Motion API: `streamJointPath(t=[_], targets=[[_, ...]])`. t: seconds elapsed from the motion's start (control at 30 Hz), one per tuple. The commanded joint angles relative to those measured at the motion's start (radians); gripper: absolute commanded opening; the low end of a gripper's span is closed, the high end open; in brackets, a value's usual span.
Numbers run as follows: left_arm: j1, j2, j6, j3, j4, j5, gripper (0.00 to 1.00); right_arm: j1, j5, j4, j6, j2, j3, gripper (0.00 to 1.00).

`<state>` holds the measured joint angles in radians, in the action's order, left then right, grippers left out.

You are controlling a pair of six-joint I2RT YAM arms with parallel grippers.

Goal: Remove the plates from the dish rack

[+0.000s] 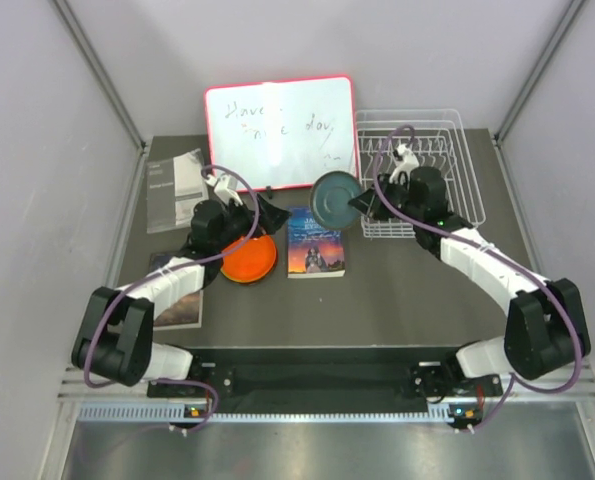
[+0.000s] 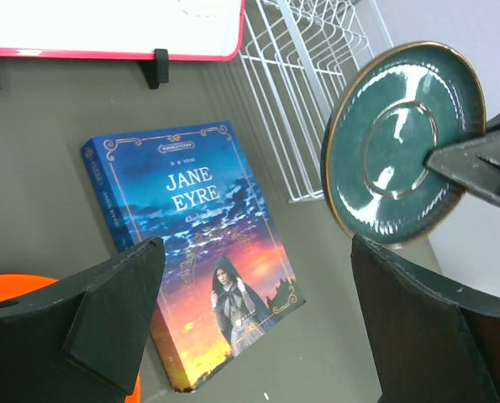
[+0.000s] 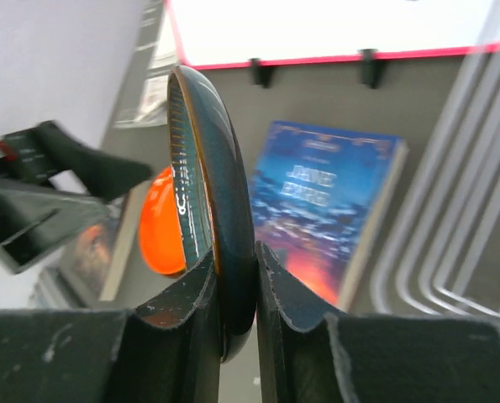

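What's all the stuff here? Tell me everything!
whiteboard: one, white with red frame, back middle
dish rack: one, white wire, back right
teal plate: one, dark teal, held upright beside rack
orange plate: one, orange, flat on table, left of book
book: one, blue, table middle
leaflet: one, grey, back left
booklet: one, dark, front left
table: one, dark grey, under everything
left tool: one, black, open, by orange plate
right tool: one, black, shut on teal plate

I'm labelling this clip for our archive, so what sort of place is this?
Probably a robot lab test cell, not a real kitchen: plain panel walls close in a table, and staged props sit on it, a dish rack, a whiteboard and a paperback.
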<state>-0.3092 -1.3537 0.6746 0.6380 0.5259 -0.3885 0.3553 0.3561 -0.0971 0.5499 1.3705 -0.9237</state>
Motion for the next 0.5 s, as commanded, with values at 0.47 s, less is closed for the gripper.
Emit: streamJointPath(t=[0.47], targets=[[0.001, -0.093, 0.148, -0.054, 0.379, -0.056, 0.78, 0.152, 0.245, -0.469, 0.291, 0.137, -0.010, 0.00]])
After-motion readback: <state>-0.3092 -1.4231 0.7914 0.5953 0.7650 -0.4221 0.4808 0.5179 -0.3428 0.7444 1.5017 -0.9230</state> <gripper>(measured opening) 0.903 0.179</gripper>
